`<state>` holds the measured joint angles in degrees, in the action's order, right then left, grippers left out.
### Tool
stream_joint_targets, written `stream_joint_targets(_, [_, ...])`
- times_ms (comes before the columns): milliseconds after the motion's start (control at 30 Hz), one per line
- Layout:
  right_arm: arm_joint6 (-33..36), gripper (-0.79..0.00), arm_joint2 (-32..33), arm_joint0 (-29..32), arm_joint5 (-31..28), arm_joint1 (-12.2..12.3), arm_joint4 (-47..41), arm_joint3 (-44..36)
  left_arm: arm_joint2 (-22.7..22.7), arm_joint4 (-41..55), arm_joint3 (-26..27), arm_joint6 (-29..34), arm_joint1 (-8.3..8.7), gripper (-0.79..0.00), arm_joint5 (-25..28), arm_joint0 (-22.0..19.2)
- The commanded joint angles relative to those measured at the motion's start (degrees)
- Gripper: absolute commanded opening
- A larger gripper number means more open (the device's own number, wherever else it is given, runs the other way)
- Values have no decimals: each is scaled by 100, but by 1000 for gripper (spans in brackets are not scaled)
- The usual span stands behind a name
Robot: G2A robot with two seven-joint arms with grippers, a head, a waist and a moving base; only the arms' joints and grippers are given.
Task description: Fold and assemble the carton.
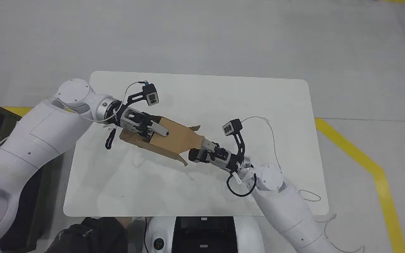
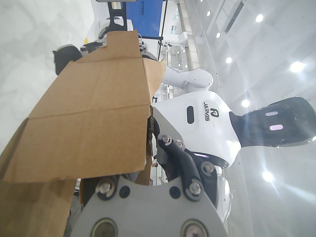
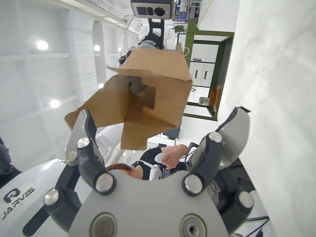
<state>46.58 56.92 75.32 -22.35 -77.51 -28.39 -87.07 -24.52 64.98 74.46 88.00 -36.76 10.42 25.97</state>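
The carton (image 1: pixel 172 137), plain brown cardboard, is partly opened into a tube with both ends still open. It lies slantwise over the middle of the white table (image 1: pixel 253 107), with one end toward my left arm and the other toward my right. Loose flaps stick out at the end nearer my right arm: one points away from me and another hangs down toward the table. The carton hangs well above the table.

My left pincer (image 1: pixel 156 129) has hold of the carton at the far-left end. It is closed on a cardboard wall, and from above one finger lies along the top panel. In the left wrist view the broad creased panel covers one side of the pincer and only one finger (image 2: pixel 161 130) shows, pressed against the cardboard edge. In the right wrist view, looking down the open tube, a grey finger of that left pincer shows inside the carton.

My right pincer (image 1: pixel 201 154) sits at the other end, just beside the open mouth and its flaps. It stands wide open and grips nothing. In its own wrist view one finger (image 3: pixel 82 124) is right at the edge of a spread flap, touching or nearly so, while the other finger (image 3: pixel 235 127) is well apart from the cardboard.
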Motion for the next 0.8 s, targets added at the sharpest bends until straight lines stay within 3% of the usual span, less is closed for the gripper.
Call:
stream_joint_targets(0, [217,0,32,111,60,23,-228,-158,0,0,0,0,0,-785,0,0])
stream_joint_targets(467, [1026,0,-227,553,226,77,-947,-897,0,0,0,0,0,-785,0,0])
stream_joint_targets(767, [831,0,-32,627,-81,110,-1031,-1062,0,0,0,0,0,-785,0,0])
